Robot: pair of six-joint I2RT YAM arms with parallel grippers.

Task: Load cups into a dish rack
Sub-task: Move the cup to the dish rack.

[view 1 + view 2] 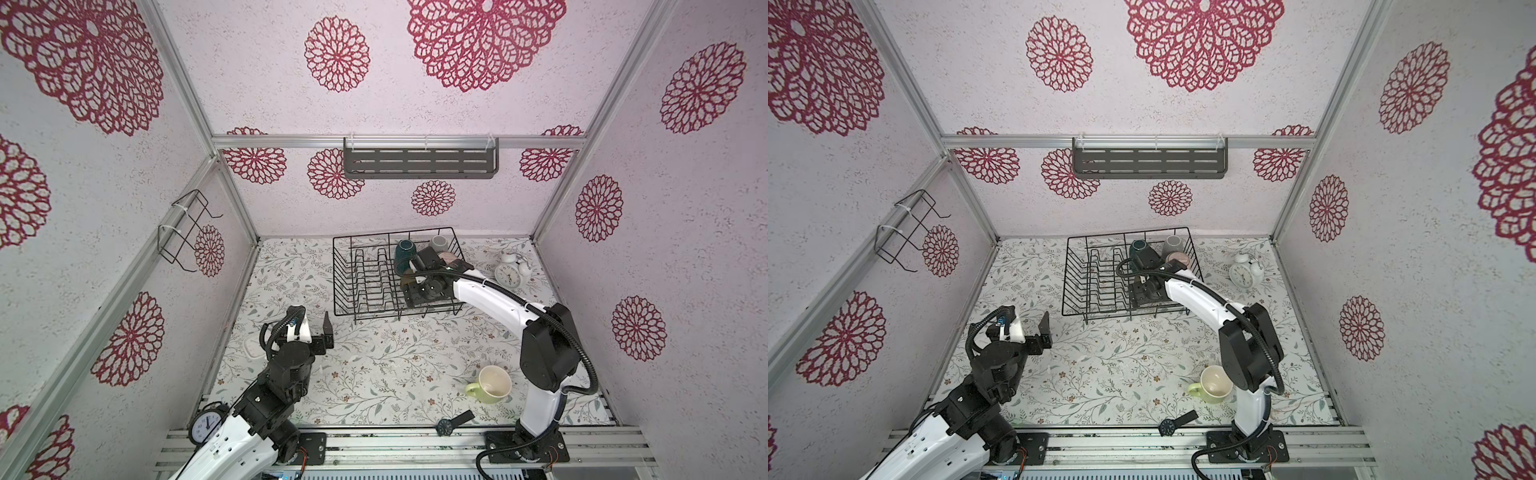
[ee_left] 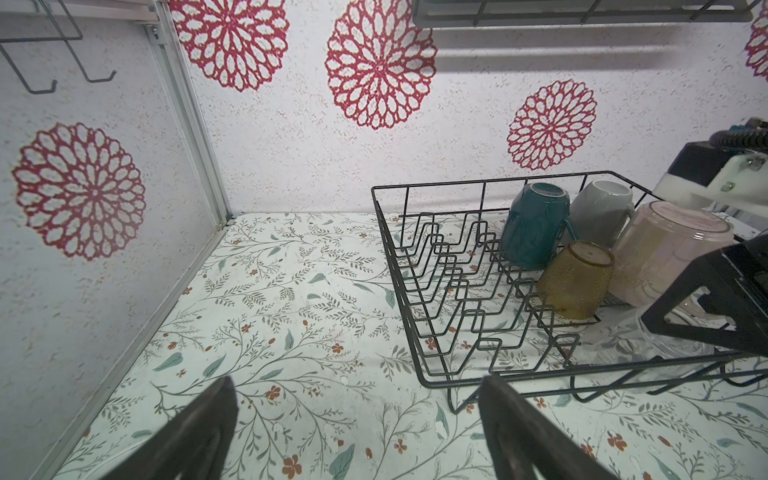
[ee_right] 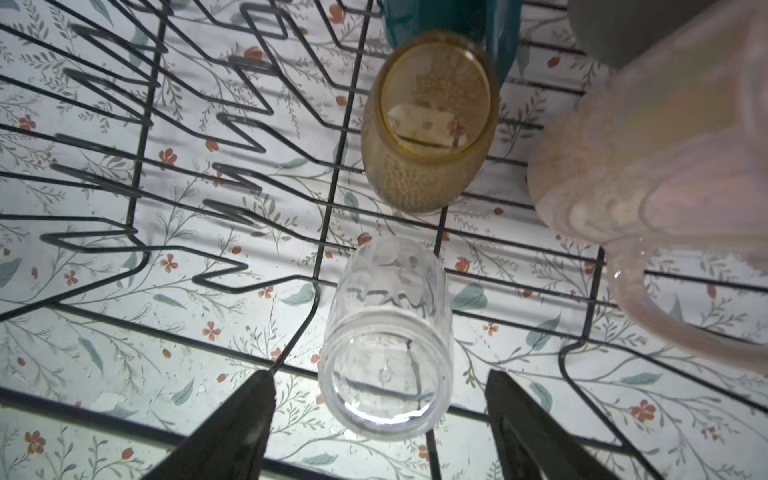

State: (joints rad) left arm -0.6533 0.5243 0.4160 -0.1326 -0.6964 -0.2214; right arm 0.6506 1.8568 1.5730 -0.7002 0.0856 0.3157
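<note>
The black wire dish rack (image 1: pixel 365 235) stands at the back of the table. Inside it, in the left wrist view, are a dark teal cup (image 2: pixel 534 224), a grey mug (image 2: pixel 598 216), an amber tumbler (image 2: pixel 575 278) and a tall pink mug (image 2: pixel 665 249), all bottom up. My right gripper (image 3: pixel 378 374) hangs open over the rack. A clear glass (image 3: pixel 386 340) stands between its fingers with a gap on each side. A light green mug (image 1: pixel 492 384) lies on the table near the right arm's base. My left gripper (image 2: pixel 358 379) is open and empty, left of the rack.
A white alarm clock (image 1: pixel 509 272) stands right of the rack. A black clock (image 1: pixel 205 426) and a wristwatch (image 1: pixel 446 426) lie at the front edge. A grey slotted shelf (image 1: pixel 419 162) hangs on the back wall, a wire bracket (image 1: pixel 187 232) on the left wall.
</note>
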